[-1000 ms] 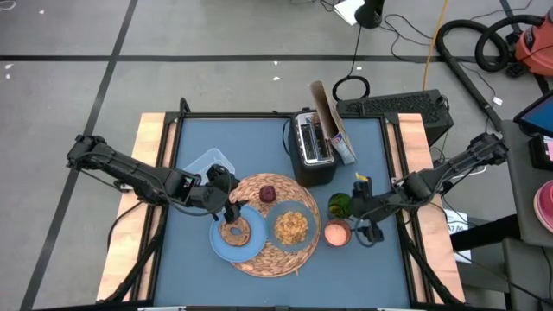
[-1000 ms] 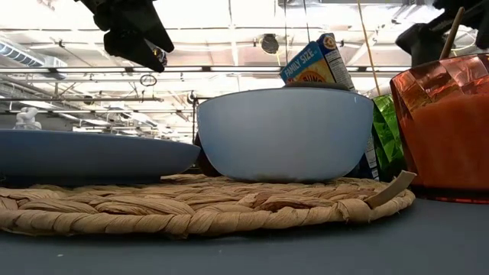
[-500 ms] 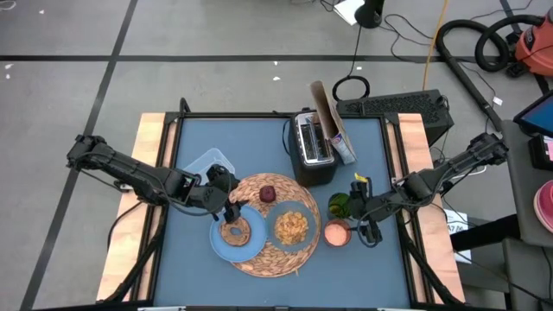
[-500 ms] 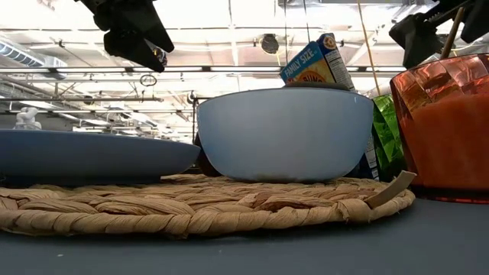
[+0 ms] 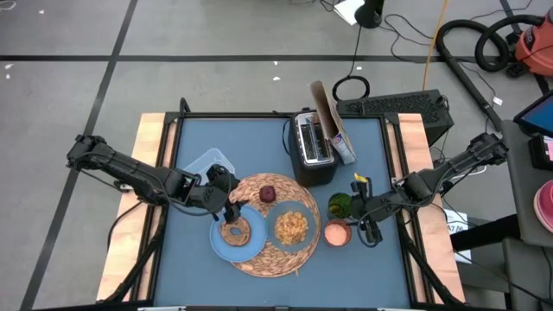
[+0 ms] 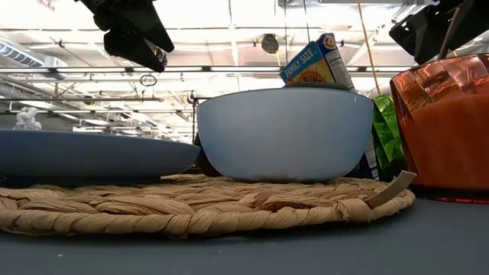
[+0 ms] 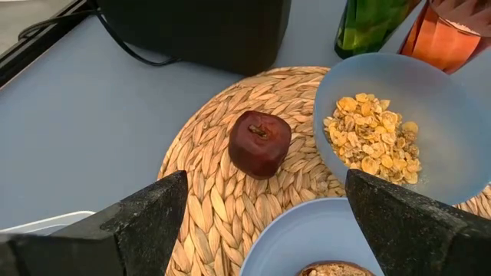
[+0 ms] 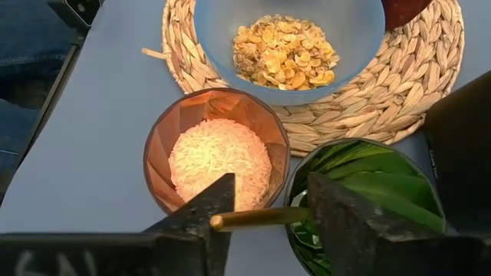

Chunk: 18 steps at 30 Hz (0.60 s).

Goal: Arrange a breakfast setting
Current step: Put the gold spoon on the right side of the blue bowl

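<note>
right gripper point(image 8: 265, 218) closing on thin stick (above cup point(image 8: 219, 149)) | left gripper point(image 7: 257, 222) agape, empty

Quick count: 1 woven mat point(image 5: 275, 223), 1 blue plate point(image 5: 235, 239) w/ 1 bagel point(image 5: 233, 231), 1 bowl point(image 5: 292, 227) of cereal point(image 8: 285, 51), 1 dark-red fruit point(image 7: 259, 143), 1 orange-pink cup point(image 8: 219, 159), 1 green cup point(image 8: 367, 193), 1 toaster point(image 5: 313, 149), 1 cereal box point(image 5: 332, 123), 1 plastic tub point(image 5: 207, 163). 2 arms, so 2 grippers: left gripper point(image 5: 231, 208), right gripper point(image 5: 359, 230).

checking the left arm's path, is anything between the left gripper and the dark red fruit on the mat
Nothing visible. The left gripper, fingers open, hangs above the light-blue plate; the dark-red fruit sits ahead on bare straw mat, with the cereal bowl off to one side.
</note>
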Tool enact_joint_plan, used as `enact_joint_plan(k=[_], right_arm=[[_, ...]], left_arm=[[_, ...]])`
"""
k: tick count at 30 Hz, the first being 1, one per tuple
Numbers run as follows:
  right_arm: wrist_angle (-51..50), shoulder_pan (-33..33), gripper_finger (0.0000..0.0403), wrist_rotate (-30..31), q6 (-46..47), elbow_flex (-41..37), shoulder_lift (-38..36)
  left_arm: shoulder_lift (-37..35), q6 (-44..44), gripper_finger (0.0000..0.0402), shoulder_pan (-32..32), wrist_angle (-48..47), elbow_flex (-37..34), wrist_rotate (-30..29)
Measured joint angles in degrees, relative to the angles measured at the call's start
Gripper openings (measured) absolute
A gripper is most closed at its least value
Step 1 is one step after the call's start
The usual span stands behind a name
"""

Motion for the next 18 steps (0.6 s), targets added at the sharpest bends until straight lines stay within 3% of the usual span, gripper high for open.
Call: enact_joint_plan(k=[18], right_arm=[[0.3, 0.0, 0.0059, 0.6, -0.3, 0.1, -0.1]], left_arm=[[0.0, 0.0, 0.0358, 0.0, 2.0, 0.0, 0.0]])
